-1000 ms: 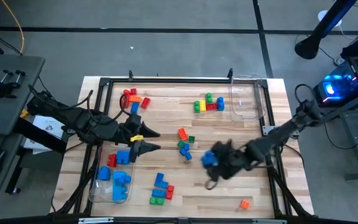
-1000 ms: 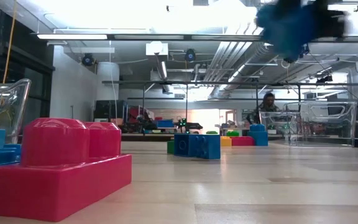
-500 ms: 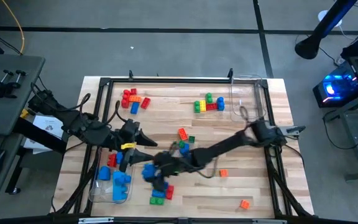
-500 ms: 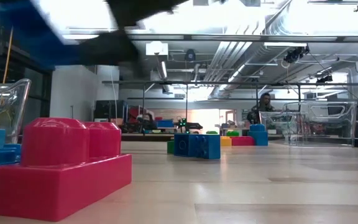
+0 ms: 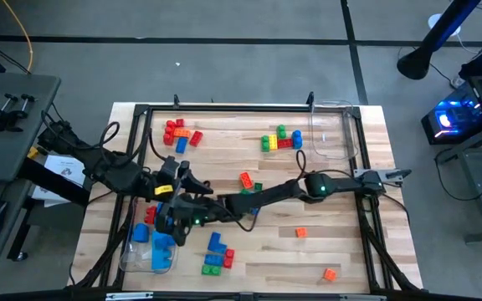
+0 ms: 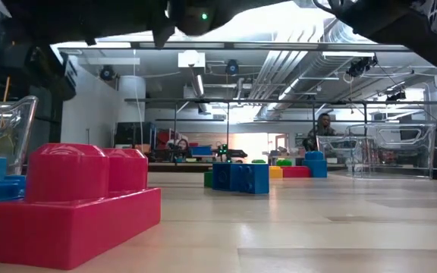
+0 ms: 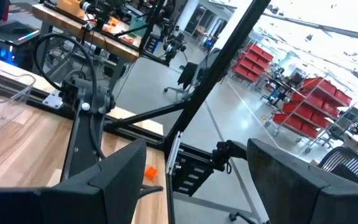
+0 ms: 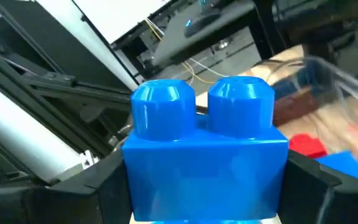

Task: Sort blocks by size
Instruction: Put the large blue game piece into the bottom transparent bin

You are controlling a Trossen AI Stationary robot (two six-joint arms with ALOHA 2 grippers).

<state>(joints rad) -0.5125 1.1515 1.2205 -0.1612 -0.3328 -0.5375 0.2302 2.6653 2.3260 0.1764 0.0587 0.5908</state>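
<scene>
My right gripper (image 5: pixel 176 222) (image 8: pixel 205 186) is shut on a blue two-stud block (image 8: pixel 204 149). The arm reaches across the table to the near-left corner and holds the block over a clear tub (image 5: pixel 130 251) that has blue blocks (image 5: pixel 162 247) and a red one in it. My left gripper (image 5: pixel 189 186) (image 7: pixel 197 180) hovers just behind it, open with nothing between its fingers. Loose blocks lie in clusters at the far left (image 5: pixel 179 132), far centre (image 5: pixel 281 140), centre (image 5: pixel 248 181) and near edge (image 5: pixel 217 252).
A second clear tub (image 5: pixel 330 134) stands at the far right. Two small orange blocks (image 5: pixel 300 232) (image 5: pixel 330 273) lie apart at the near right. A black frame (image 5: pixel 224 109) rims the table. In the low view a big red block (image 6: pixel 74 205) fills the foreground.
The right arm has swung from the table's right half across to the left tub, carrying the blue block. The left gripper has pulled back slightly to the left.
</scene>
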